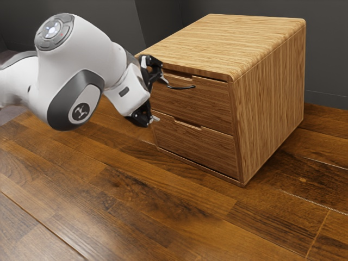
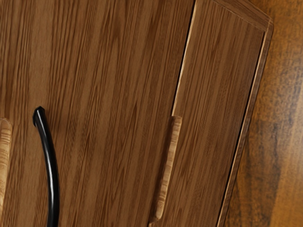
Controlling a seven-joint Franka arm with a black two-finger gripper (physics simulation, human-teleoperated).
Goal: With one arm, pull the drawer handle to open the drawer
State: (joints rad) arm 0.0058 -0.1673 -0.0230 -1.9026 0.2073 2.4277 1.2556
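A wooden cabinet with two drawers stands on the floor. The upper drawer carries a thin black curved handle, seen close up in the wrist view. The lower drawer has a notch cut in its top edge, also in the wrist view. My gripper sits right in front of the drawer fronts, at the black handle's end toward the exterior view's left. It is open, with one finger up by that handle end and the other down by the lower drawer. Nothing is held between them.
Dark wooden plank floor spreads in front of and around the cabinet. A grey wall rises behind. My white arm comes in from the exterior view's left.
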